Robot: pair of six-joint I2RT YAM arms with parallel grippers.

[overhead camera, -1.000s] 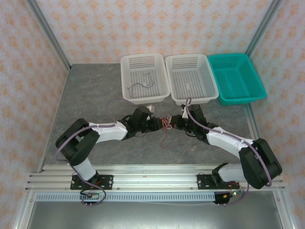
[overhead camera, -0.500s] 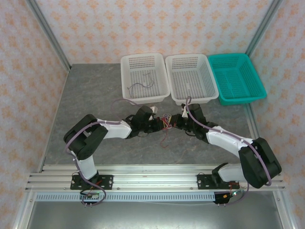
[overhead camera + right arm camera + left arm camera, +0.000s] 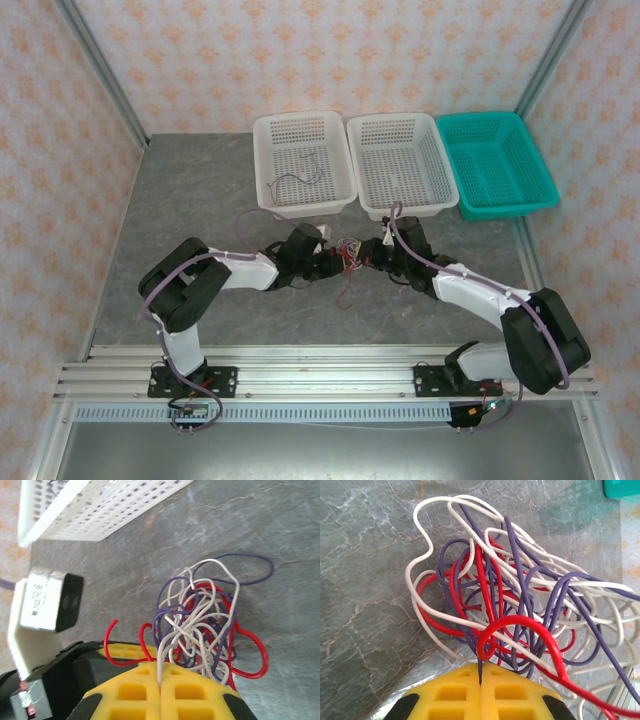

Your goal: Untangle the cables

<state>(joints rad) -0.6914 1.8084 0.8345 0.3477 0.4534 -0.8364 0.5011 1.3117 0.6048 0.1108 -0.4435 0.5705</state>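
The cables (image 3: 348, 254) form a red, purple and white tangle on the grey table in front of the baskets, held between both grippers. My left gripper (image 3: 335, 261) meets it from the left. Its yellow fingers (image 3: 455, 690) are shut on a purple cable (image 3: 481, 667) at the near edge of the tangle (image 3: 510, 600). My right gripper (image 3: 366, 257) comes in from the right, shut on a white cable (image 3: 160, 665) that rises into the tangle (image 3: 200, 625). A red strand (image 3: 344, 290) trails toward the arms. One thin dark cable (image 3: 298, 180) lies in the left white basket.
Two white baskets (image 3: 270, 190) (image 3: 440, 190) and a teal basket (image 3: 540, 180) stand in a row behind the tangle. The left arm's wrist (image 3: 50, 602) sits close beside my right fingers, with a white basket's rim (image 3: 90, 520) just beyond. Open grey tabletop (image 3: 190, 200) lies to the left.
The left arm slid right into the tangle and its jaws closed on the purple cable. The right gripper kept its hold and stayed in place.
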